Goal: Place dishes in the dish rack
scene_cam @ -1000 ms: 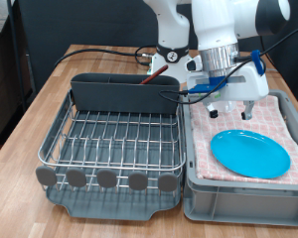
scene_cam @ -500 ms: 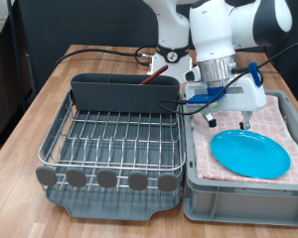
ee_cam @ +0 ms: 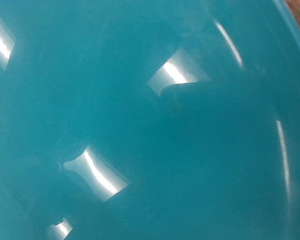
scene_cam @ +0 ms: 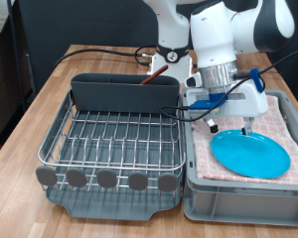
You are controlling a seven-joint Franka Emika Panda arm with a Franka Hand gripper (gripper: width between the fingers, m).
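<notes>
The light-blue plate [scene_cam: 250, 154] lies flat on the pink checked cloth [scene_cam: 288, 124] in the light grey bin at the exterior view's right. My gripper [scene_cam: 228, 127] hangs just above the plate's far edge with its two fingers spread apart and nothing between them. The wrist view is filled by the plate's glossy blue surface [ee_cam: 140, 130]; the fingers do not show there. The dark grey dish rack [scene_cam: 111, 149] with its silver wire grid sits at the exterior view's left, its grid bare. A brown wooden spoon handle [scene_cam: 149, 74] sticks out of the rack's tall utensil compartment [scene_cam: 124, 92]. The white cup is out of view.
The light grey bin [scene_cam: 243, 198] stands right beside the rack on a wooden table [scene_cam: 30, 129]. Black cables [scene_cam: 99, 50] run across the table behind the rack. The arm's white body [scene_cam: 219, 35] rises above the bin.
My gripper has come down, closer to the plate's far edge. The plate, rack and spoon have not moved.
</notes>
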